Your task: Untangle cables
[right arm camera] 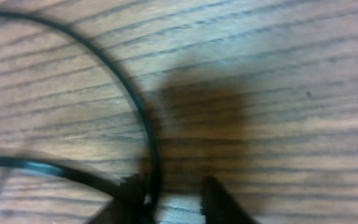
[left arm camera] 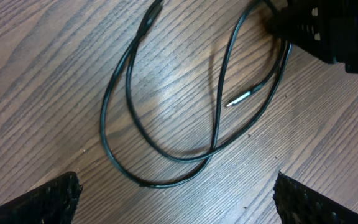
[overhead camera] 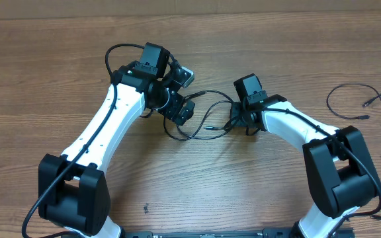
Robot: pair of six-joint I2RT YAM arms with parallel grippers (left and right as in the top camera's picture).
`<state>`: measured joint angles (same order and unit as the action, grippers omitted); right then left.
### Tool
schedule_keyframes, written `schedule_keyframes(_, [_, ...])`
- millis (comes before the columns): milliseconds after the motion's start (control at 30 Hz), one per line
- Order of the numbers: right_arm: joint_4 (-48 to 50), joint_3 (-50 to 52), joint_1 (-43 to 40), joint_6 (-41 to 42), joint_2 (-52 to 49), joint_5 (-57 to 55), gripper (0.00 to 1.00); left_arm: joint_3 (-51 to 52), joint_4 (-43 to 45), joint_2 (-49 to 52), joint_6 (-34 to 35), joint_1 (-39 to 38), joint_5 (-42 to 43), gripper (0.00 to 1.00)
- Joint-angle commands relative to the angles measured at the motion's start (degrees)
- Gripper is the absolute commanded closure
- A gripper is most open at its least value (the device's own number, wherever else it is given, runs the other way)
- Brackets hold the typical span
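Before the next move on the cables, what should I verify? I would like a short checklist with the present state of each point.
1. Left gripper open: ok, its fingers stand wide apart above the looped cable.
2. Plug tip free: ok, it lies bare on the table between two strands.
3. Right gripper closed on the cable: not ok, the cord passes between its fingers, but a gap shows.
4. Strands separated: not ok, two cross near the bottom of the loop.
5. Second cable clear of the work: ok, it lies apart at the right side.
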<state>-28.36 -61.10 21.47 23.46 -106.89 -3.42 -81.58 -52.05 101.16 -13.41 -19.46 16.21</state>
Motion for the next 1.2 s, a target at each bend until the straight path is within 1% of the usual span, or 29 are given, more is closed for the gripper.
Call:
schedule_keyframes(0, [-0.6, 1.2, 0.2, 0.6, -4.0, 2.3, 0.86, -0.2, 0.0, -0.3, 1.0, -0.1, -0.2, 0.0])
schedule_keyframes(33, [-0.6, 1.2, 0.2, 0.6, -4.0, 3.3, 0.95, -0.2, 0.0, -0.3, 1.0, -0.1, -0.2, 0.0])
schedule_keyframes(67, [-0.6, 1.2, 0.2, 0.6, -4.0, 4.3, 0.96, -0.2, 0.0, -0.3, 1.0, -0.1, -0.2, 0.0])
schedule_keyframes(267, [-0.6, 1.2, 0.2, 0.6, -4.0, 15.3, 0.96, -0.2, 0.0, -0.3, 1.0, -0.1, -0.2, 0.01])
schedule_keyframes(433, [-0.9, 0.9, 0.0, 1.0, -4.0, 15.8, 0.96, -0.2, 0.0, -0.3, 1.0, -0.1, -0.2, 0.0])
schedule_keyframes(533, [-6.0, -2.0, -0.7, 2.5, -3.7, 12.0, 0.96, -0.2, 0.0, -0.3, 1.0, -0.1, -0.2, 0.0])
schedule_keyframes(667, [-15.9, -10.3, -1.4, 2.5, -2.3, 3.9, 0.96, -0.2, 0.1, -0.3, 1.0, -0.1, -0.2, 0.01])
schedule_keyframes(700, [-16.9, -11.5, -1.4, 2.5, -2.1, 2.6, 0.96, -0.2, 0.0, -0.3, 1.0, 0.0, -0.2, 0.0])
schedule_keyframes(800, [-22.8, -20.7, -1.7, 2.5, -1.7, -7.0, 0.96, -0.2, 0.0, -0.3, 1.0, 0.0, -0.2, 0.0])
schedule_keyframes(933, [-23.8, -27.1, -3.8, 2.6, -1.7, -12.7, 0.96, -0.2, 0.1, -0.3, 1.0, -0.1, -0.2, 0.0])
schedule_keyframes(1033, [-22.9, -30.0, -8.3, 5.4, -1.7, -12.6, 0.96, -0.2, 0.0, -0.3, 1.0, -0.1, -0.2, 0.0])
schedule_keyframes(1167, [-18.9, -30.1, -15.3, 6.6, -1.8, -12.6, 0.96, -0.2, 0.1, -0.3, 1.0, -0.1, -0.2, 0.01])
